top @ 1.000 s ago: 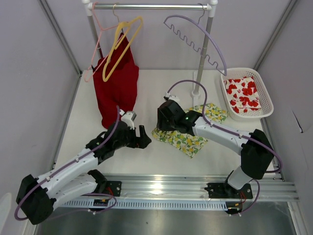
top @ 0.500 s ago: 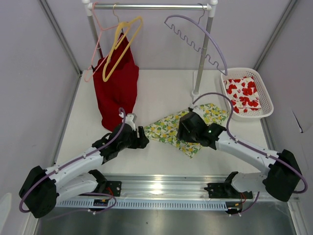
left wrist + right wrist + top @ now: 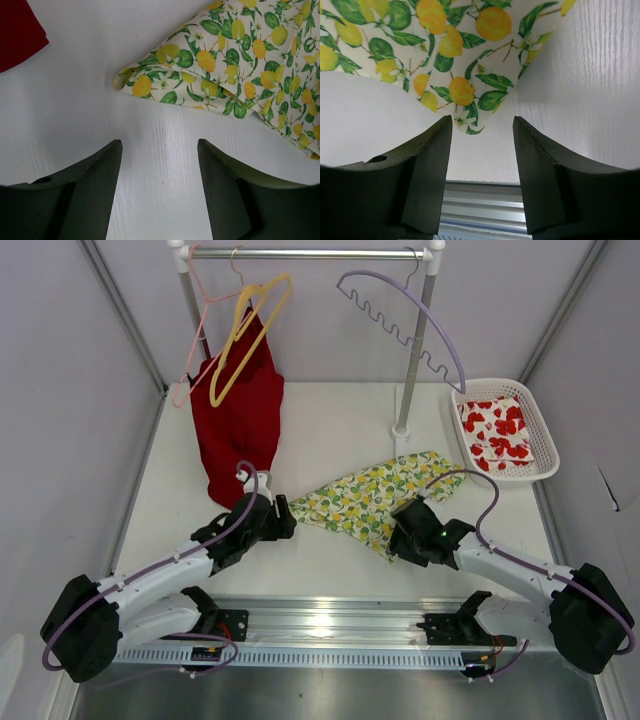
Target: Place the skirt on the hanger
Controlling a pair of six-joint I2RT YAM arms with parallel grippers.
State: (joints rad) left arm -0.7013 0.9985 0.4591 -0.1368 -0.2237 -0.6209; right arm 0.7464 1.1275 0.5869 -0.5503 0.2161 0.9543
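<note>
- The skirt (image 3: pixel 375 498) lies spread on the table (image 3: pixel 330 430), stretched between my two grippers.
- My left gripper (image 3: pixel 160 145) is released, its fingers spread, with the skirt's folded corner just ahead of them and apart.
- My right gripper (image 3: pixel 482 122) is released too, and a skirt corner lies just ahead, between its fingertips.
- The hanger (image 3: pixel 216 396) hangs on the rail (image 3: pixel 310 254), well beyond my left gripper, against the red garment (image 3: pixel 238 420).

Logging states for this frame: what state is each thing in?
skirt: lying rumpled on the table, ungripped
hanger: on the rail, without the skirt
left gripper: open, empty
right gripper: open, at skirt's near corner
lavender hanger: on rail, bare
flowered cloth: folded in basket
</note>
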